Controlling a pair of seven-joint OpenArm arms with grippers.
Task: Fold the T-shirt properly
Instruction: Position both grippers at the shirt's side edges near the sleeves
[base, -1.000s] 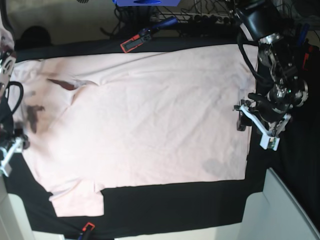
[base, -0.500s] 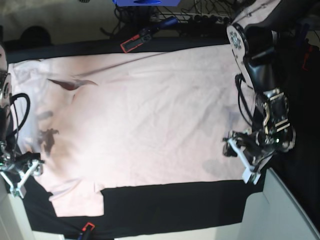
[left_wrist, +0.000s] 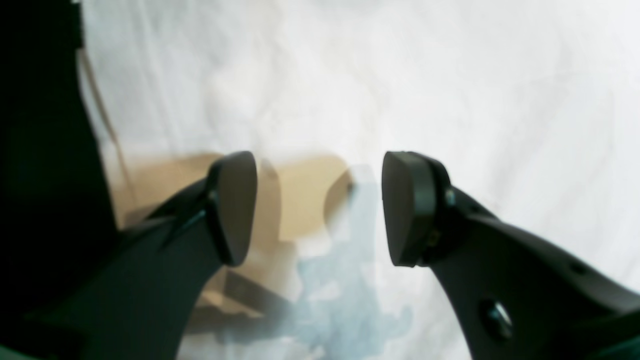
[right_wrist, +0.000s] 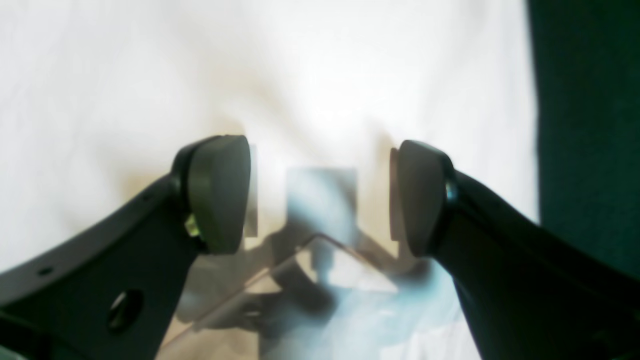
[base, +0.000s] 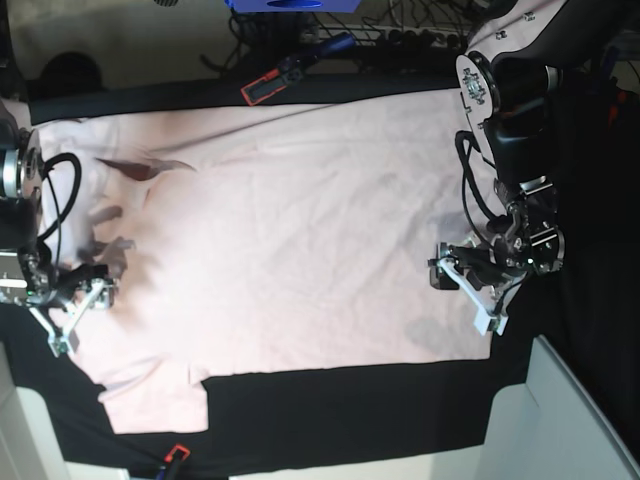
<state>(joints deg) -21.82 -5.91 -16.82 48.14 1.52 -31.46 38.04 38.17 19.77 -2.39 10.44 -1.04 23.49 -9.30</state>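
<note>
I read the job as barely begun: the T-shirt (base: 290, 230) lies spread flat across the black-covered worktop (base: 350, 410), with one sleeve poking out along the near edge and the far side and its sleeve already folded in. My left tool (base: 463, 288) hangs over the hem end and my right tool (base: 75, 312) over the collar end, both released with jaws spread and nothing pinched between them. The wrist views are blurred, so I can't say whether the pads touch cloth; I judge every other fold is left to do.
</note>
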